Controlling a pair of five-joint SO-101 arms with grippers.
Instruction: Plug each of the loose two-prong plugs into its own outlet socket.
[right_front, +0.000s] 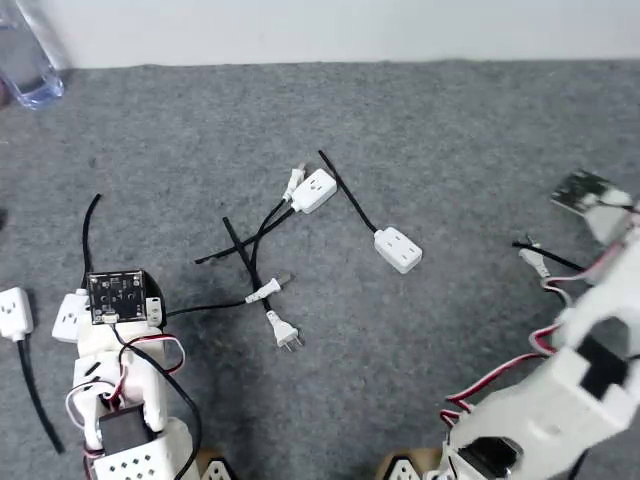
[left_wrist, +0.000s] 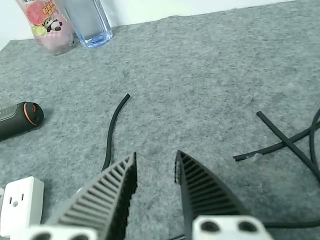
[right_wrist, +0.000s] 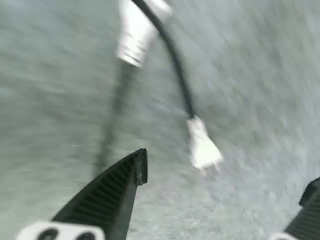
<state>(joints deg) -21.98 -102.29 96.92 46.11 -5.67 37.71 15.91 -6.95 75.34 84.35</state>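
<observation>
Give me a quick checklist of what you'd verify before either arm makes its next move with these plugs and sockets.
1. The right tool is open: ok.
2. A white plug lies ahead of it, not gripped: ok.
3. Which way that plug's prongs point: cannot tell.
4. The left tool is open and holds nothing: ok.
5. The socket mid-table has nothing plugged in: ok.
6. The black cables lie uncrossed: not ok, they overlap.

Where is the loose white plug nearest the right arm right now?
In the high view, the white plug lies on the grey mat at the right side, just ahead of the open right hand.
</observation>
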